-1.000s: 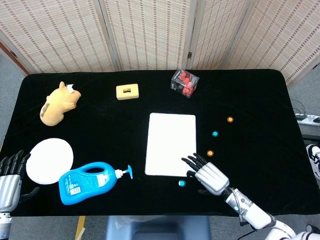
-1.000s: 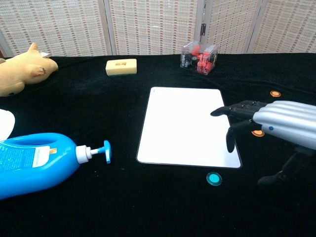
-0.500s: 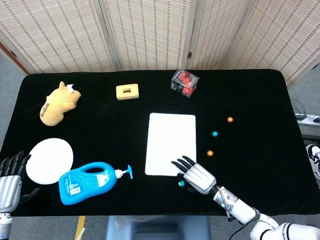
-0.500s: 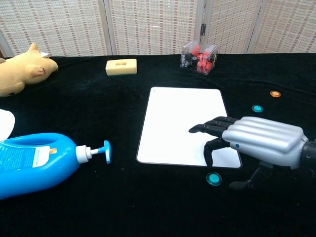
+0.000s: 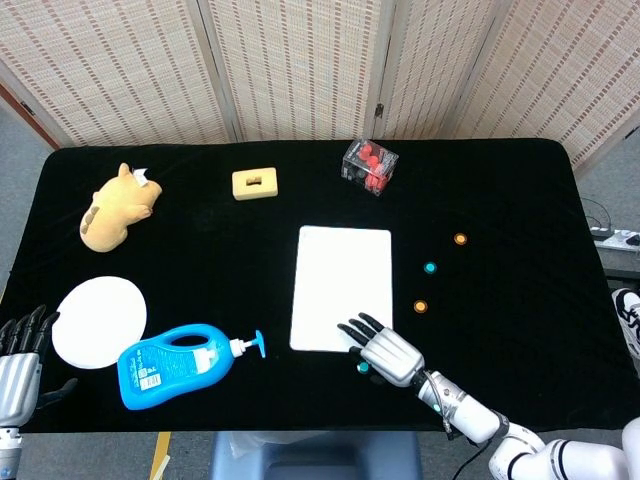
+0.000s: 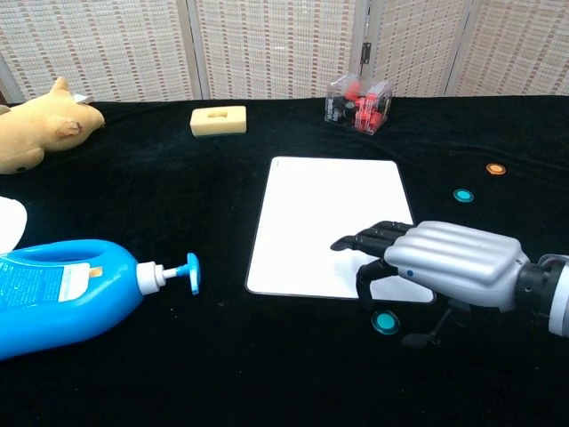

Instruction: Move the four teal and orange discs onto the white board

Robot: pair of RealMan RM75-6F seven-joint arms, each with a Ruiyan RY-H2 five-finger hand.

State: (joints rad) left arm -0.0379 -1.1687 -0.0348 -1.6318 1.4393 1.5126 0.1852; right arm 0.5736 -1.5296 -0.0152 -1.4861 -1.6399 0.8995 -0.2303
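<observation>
The white board (image 5: pixel 343 285) (image 6: pixel 326 222) lies flat at the table's middle. My right hand (image 5: pixel 385 350) (image 6: pixel 440 265) hovers over the board's near right corner, fingers spread and empty, directly above a teal disc (image 5: pixel 363 367) (image 6: pixel 385 321) lying on the cloth just off the board's edge. To the right of the board lie an orange disc (image 5: pixel 421 306), a second teal disc (image 5: pixel 430 268) (image 6: pixel 462 195) and another orange disc (image 5: pixel 460 239) (image 6: pixel 495 168). My left hand (image 5: pixel 18 358) sits at the table's near left corner, fingers apart, holding nothing.
A blue pump bottle (image 5: pixel 180 362) (image 6: pixel 67 291) lies on its side near the front left beside a white round plate (image 5: pixel 99 320). A plush toy (image 5: pixel 117 207), a yellow block (image 5: pixel 255 184) and a clear box of red pieces (image 5: pixel 369 166) stand farther back.
My right hand has moved left and toward the table's front edge, from beside the lower orange disc to above the near teal disc. The discs have not moved.
</observation>
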